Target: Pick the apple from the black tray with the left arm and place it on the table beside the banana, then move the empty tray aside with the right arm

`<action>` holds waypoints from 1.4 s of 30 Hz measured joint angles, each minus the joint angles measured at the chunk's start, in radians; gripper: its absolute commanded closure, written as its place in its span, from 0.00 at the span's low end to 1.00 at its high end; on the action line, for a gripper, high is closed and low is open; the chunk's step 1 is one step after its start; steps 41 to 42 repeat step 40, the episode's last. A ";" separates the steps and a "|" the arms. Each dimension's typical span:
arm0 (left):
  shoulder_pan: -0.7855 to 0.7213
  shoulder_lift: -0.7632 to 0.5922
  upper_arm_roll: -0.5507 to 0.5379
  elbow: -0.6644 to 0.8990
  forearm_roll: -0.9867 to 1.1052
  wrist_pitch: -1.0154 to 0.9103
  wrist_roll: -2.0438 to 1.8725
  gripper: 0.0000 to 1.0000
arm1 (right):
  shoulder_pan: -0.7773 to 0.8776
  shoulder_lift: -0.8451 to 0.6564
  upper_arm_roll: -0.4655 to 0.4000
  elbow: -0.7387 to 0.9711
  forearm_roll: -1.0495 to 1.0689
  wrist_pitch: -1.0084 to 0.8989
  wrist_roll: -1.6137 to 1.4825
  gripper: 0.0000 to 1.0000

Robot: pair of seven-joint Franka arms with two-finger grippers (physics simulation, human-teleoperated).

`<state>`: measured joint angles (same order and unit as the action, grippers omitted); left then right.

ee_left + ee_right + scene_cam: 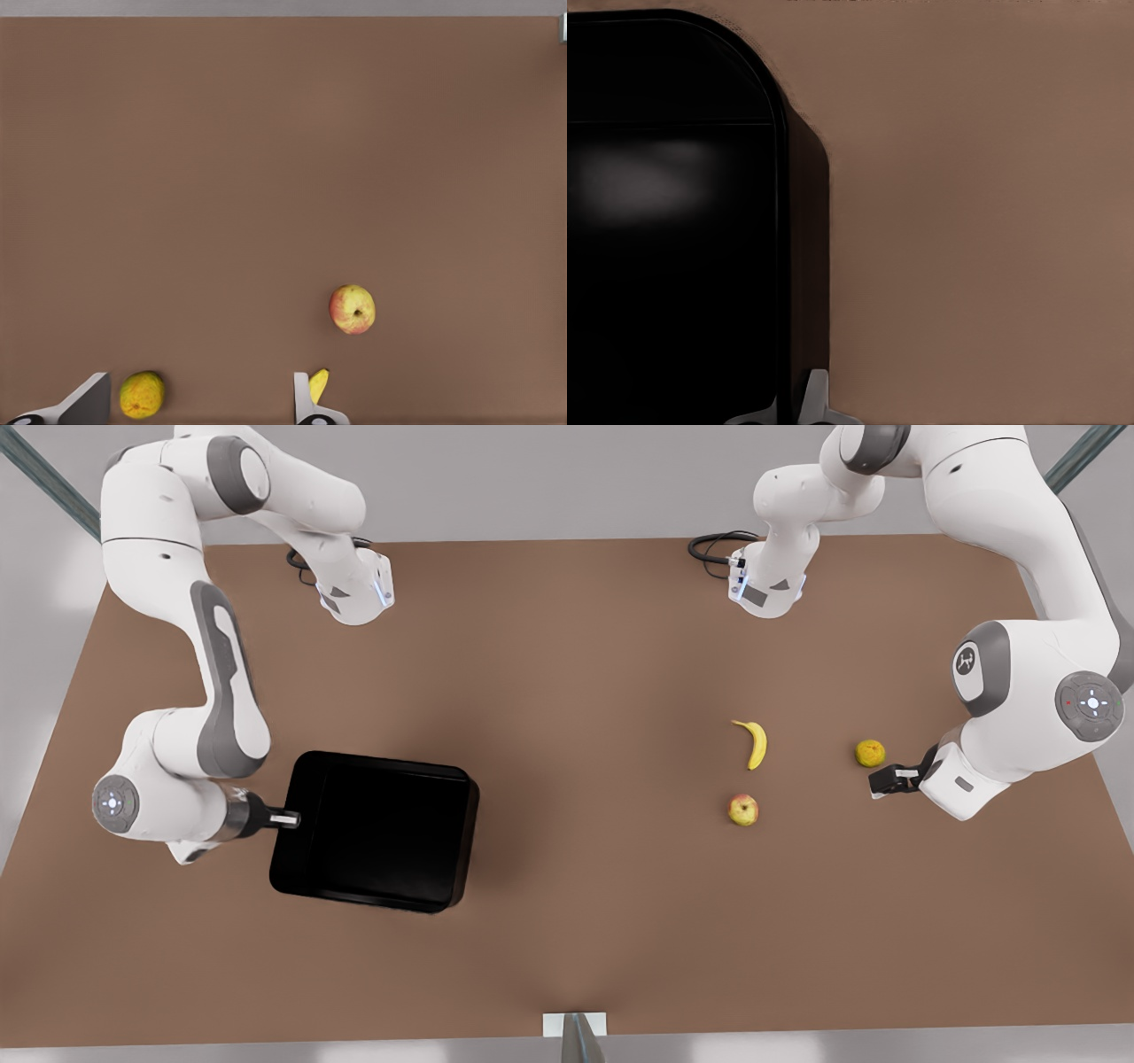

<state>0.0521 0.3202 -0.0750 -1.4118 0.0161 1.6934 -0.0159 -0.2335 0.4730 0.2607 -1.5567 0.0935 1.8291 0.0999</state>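
The red-yellow apple (743, 810) lies on the table (567, 921) just near of the banana (754, 743). The left gripper (886, 781) hovers spread wide beside an orange (870, 753). The right gripper (289, 818) pinches the empty black tray's (375, 831) left rim

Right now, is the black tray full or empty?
Empty. The tray shows just its dark floor, and the apple sits out on the table near the banana.
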 measured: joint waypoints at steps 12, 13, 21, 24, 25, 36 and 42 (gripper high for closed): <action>0.000 0.000 0.000 0.001 0.002 0.000 0.003 0.00 | -0.076 -0.051 0.025 0.001 -0.280 0.118 -0.418 0.86; -0.004 0.000 0.000 0.004 0.006 0.000 0.003 0.00 | -0.077 -0.049 0.021 0.001 -0.306 0.123 -0.440 0.86; -0.011 0.000 -0.001 0.017 -0.017 0.002 0.005 0.00 | -0.072 0.059 0.014 0.003 -0.441 0.160 -0.567 0.83; -0.008 0.000 0.000 0.017 -0.022 0.003 0.006 0.00 | -0.070 0.105 0.012 0.008 -0.472 0.167 -0.596 0.80; -0.008 0.000 0.000 0.017 -0.022 0.003 0.007 0.00 | -0.070 0.120 0.012 0.012 -0.479 0.169 -0.603 0.66; -0.008 0.000 0.000 0.016 -0.022 0.003 0.009 0.00 | -0.041 -0.128 0.144 0.086 -0.333 0.054 -0.570 0.00; -0.008 0.000 0.000 0.016 -0.024 0.004 0.010 0.00 | -0.020 -0.093 0.136 0.212 -0.336 -0.027 -0.491 0.00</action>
